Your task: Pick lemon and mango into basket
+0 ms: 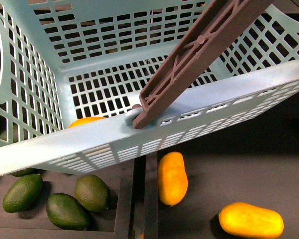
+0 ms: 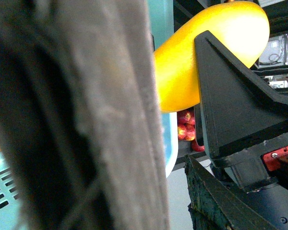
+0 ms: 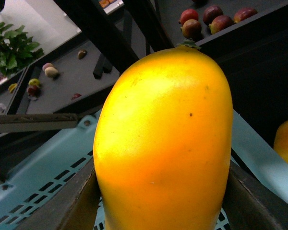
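Note:
The mango (image 3: pixel 165 139), smooth and yellow-orange, fills the right wrist view with my right gripper (image 3: pixel 165 206) shut on it, a dark finger (image 3: pixel 69 203) on each side. It hangs above the light teal basket (image 3: pixel 38 165). The left wrist view shows the same mango (image 2: pixel 206 52) beside a black right finger (image 2: pixel 228 96). My left gripper (image 2: pixel 173 211) is shut on the basket's brown handle (image 2: pixel 86 120). In the front view the basket (image 1: pixel 154 129) is tilted close to the camera, its handle (image 1: pixel 189 55) slanting across. The lemon is hidden or out of view.
Two more mangoes (image 1: pixel 172 178) (image 1: pixel 250 220) lie on the dark table below the basket. Dark green avocados (image 1: pixel 65 209) sit in a tray at the left. A yellow-orange fruit (image 1: pixel 87 120) shows behind the basket's near rim. Red apples (image 3: pixel 201 21) lie on a far shelf.

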Motion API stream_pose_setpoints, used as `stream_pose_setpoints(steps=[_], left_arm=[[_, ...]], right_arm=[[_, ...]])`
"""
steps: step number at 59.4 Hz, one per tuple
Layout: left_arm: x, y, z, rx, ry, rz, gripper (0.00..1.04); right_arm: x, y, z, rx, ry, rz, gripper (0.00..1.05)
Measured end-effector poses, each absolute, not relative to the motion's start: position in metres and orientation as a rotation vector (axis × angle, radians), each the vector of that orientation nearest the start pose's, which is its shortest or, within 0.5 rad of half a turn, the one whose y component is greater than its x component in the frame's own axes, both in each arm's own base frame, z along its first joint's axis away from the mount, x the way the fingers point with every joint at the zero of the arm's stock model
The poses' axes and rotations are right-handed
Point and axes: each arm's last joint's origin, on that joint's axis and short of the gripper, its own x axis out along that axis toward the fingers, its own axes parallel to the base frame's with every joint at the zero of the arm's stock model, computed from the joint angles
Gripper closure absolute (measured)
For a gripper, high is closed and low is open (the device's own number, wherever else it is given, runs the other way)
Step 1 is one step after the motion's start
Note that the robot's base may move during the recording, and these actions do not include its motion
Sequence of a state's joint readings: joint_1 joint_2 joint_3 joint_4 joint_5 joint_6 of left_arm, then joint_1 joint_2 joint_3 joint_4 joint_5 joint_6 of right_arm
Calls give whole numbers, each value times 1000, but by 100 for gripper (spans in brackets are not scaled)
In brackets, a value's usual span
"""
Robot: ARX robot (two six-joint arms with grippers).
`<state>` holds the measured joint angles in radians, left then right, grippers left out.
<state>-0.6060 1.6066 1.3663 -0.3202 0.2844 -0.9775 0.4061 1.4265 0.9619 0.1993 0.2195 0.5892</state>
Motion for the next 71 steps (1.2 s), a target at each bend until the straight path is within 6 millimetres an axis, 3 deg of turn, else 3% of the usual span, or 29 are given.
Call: stream_pose_setpoints(steps=[13,24,40,50,61,71], left_arm=[[293,-213,317,-794,938,-512,78],[293,-213,314,-802,949,-502,78],[294,-213,314,-798,944,-499,78],[294,-213,314,-798,946,-503,78],[293,-213,314,-799,950,-507,78],[294,-213,314,-797,944,-501,78]], right_arm=[[297,120,284,490,300,86,7],[294,104,289,468,299,25,9],[260,60,300,392,272,-95,9],[232,40,285,156,-2,6,35],[207,27,246,40,6,6,65],[188,18,225,18,8,3,93]])
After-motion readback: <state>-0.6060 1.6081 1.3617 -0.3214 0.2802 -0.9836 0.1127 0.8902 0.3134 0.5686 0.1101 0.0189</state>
